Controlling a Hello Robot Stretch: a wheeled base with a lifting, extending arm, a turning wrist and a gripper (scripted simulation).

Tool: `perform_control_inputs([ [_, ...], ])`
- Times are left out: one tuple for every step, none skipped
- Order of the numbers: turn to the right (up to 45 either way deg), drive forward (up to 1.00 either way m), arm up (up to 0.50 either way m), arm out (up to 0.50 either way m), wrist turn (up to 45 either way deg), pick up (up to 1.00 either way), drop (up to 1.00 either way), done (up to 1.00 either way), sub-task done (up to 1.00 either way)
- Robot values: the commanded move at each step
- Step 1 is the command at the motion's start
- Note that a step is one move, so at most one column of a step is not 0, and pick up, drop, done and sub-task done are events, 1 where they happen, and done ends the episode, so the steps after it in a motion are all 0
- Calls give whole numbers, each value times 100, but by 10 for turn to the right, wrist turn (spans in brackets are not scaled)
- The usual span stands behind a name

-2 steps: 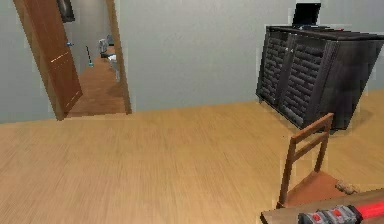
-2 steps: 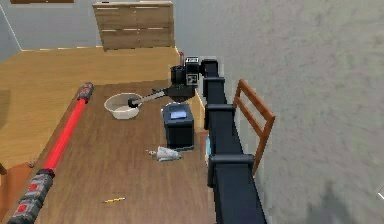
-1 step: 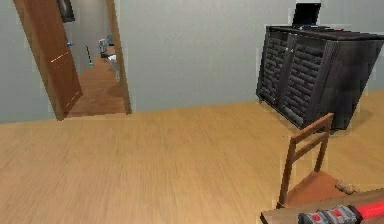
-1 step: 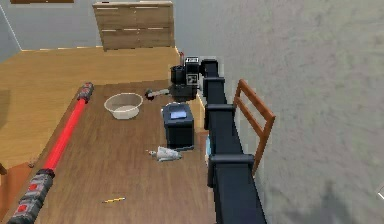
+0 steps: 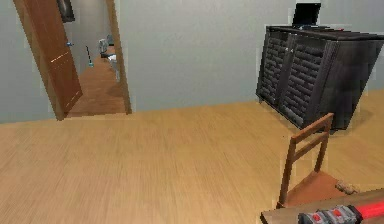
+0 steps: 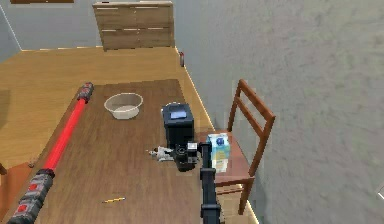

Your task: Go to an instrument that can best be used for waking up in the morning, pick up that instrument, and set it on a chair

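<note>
A black boxy object with a pale face [image 6: 178, 122], possibly an alarm clock, stands on the brown wooden table [image 6: 120, 170] near its right edge. The dark arm [image 6: 207, 195] rises from the bottom edge, and the gripper [image 6: 166, 153] lies just below the black object, over the tabletop. I cannot tell whether it holds anything. A wooden chair [image 6: 250, 125] stands against the table's right side, with a small blue and white box [image 6: 219, 152] on its seat. In the forward view another chair [image 5: 308, 160] shows at the lower right.
A red bat [image 6: 62, 140] lies along the table's left side, its end [image 5: 335, 214] also in the forward view. A white bowl [image 6: 124, 104] sits farther out. A wooden dresser [image 6: 133, 24] stands beyond. Ahead are an open door [image 5: 55, 55] and a dark cabinet [image 5: 310, 75] bearing a laptop [image 5: 307, 15].
</note>
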Motion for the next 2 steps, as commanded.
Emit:
perform_control_inputs([
  [0,0,0,0,0,100,0,0,0],
  [0,0,10,0,0,0,0,0,0],
])
